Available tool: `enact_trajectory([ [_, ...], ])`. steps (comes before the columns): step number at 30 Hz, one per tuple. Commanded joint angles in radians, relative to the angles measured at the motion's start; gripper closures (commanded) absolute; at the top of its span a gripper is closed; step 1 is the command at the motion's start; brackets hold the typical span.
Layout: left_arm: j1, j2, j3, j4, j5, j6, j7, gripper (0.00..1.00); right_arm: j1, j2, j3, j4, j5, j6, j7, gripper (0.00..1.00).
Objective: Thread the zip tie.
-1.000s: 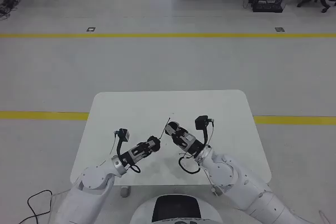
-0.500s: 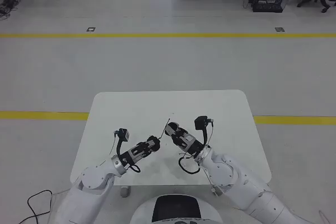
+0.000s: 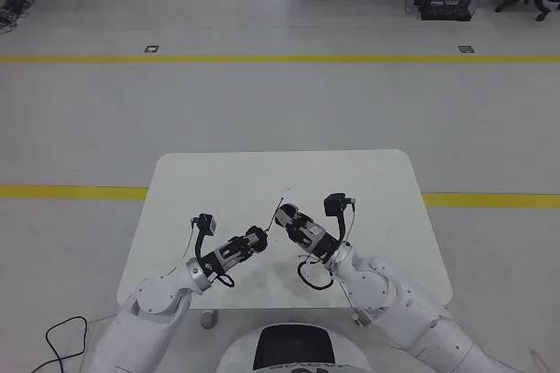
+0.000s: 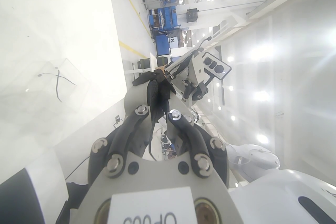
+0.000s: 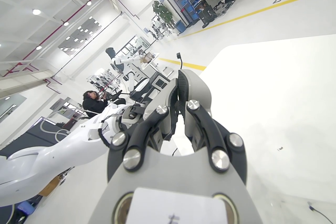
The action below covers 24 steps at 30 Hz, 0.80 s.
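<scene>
- Grip: right hand (image 5: 178, 80) clamped on the zip tie (image 5: 180, 62), held above the table (image 3: 373, 186).
- Left hand (image 4: 157, 93): fingers pressed together, contents not discernible; tips just beside the right hand's.
- Tie's long axis runs onward past both hands, away from the robot; left hand nearer.

Table (image 3: 373, 186) at frame centre. Over its lower middle, left gripper (image 3: 259, 236) sits lower left, right gripper (image 3: 281, 217) just upper right of it. The zip tie (image 3: 278, 205) rises between them. 2 loose ties (image 4: 58, 83) lie crossed on the table.
</scene>
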<state>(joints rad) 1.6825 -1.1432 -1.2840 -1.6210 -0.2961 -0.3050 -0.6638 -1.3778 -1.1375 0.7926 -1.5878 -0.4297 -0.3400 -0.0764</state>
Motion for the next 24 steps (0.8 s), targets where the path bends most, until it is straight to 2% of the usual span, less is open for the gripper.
enact_trajectory([
  [1,0.000,0.001,0.001,0.000,0.000,0.000,0.002,1.00,0.000,0.000,0.001,-0.002,-0.002,0.000,-0.002,1.00],
  [24,-0.001,0.016,0.014,-0.006,-0.018,-0.006,0.010,1.00,0.000,-0.003,0.001,0.001,-0.005,0.000,0.001,1.00],
])
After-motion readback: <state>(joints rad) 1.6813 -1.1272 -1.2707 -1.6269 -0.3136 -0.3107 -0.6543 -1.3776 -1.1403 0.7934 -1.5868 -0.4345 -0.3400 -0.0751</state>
